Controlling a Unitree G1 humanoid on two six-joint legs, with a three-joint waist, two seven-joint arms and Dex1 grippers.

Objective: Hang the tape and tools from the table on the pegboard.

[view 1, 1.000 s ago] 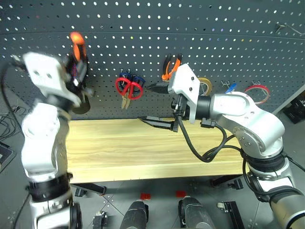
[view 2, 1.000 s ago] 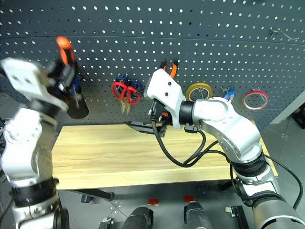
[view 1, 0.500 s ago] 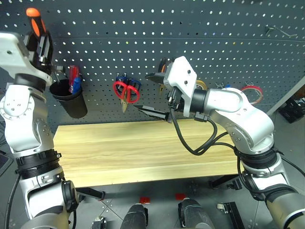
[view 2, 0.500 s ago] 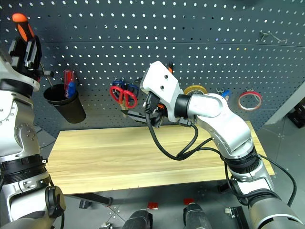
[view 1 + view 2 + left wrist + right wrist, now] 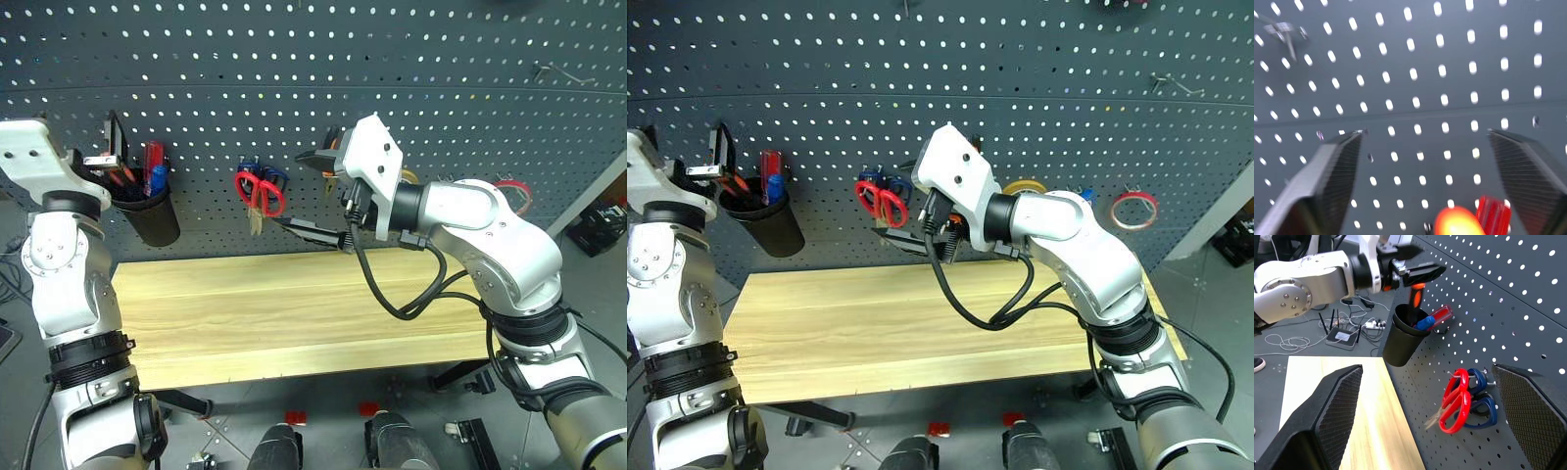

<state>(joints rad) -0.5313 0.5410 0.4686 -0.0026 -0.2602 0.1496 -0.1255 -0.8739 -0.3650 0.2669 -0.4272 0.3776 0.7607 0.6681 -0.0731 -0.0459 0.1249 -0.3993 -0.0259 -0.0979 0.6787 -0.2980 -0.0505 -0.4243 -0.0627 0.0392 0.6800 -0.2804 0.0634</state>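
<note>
While the left gripper stands open just above the black cup at the upper left of the frame, the screwdriver sits in that cup with its orange handle up, beside red and blue handles. The red-handled scissors hang on the pegboard left of centre. The right gripper, open and empty, hovers mid-frame above the bare wooden surface.
</note>
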